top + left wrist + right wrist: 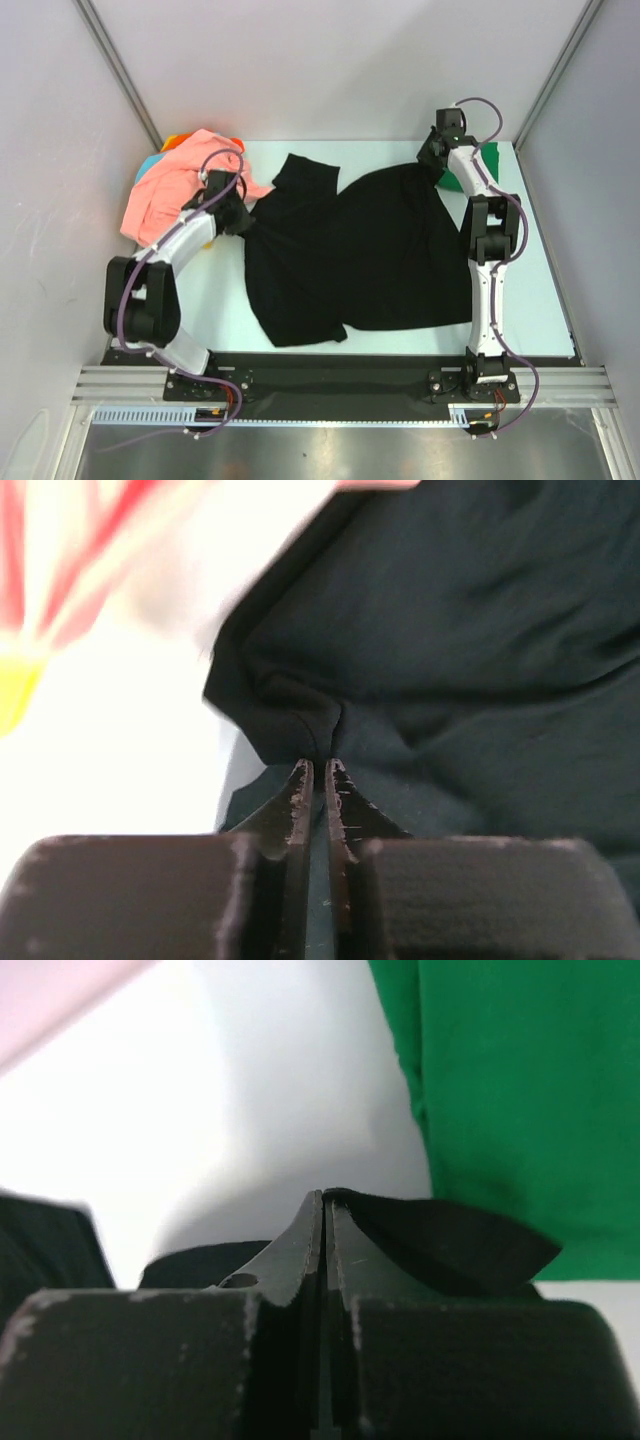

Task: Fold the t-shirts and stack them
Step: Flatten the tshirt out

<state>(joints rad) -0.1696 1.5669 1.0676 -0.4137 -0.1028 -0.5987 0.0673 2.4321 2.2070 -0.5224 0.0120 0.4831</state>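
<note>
Step in hand, as you would judge it: gripping the black shirt (380,260) for its first fold; only the green shirt is folded yet.

Black shirt lies spread over the middle of the surface (540,300), its near edge close to the arm bases. Its long axis runs left to right across the surface. One sleeve (305,175) points toward the far side. The cloth is rumpled, so you cannot tell which end is the collar.

Left gripper (318,765) is at the shirt's left edge, about halfway up the surface. Its jaws are pressed together on a puckered fold of black cloth.

Right gripper (322,1198) is farther off, at the shirt's far right corner. Its jaws are likewise closed, with a flap of black cloth pinched at the tips.

Green shirt (520,1080) lies just beside that corner; from the wrist view it looks apart from the jaws, not caught.

Pink shirt (170,190) sits heaped at the far left, just behind the left arm, with orange cloth (176,142) showing beyond it.

Next move, by your judgement: open both grippers and let go of the cloth.
</note>
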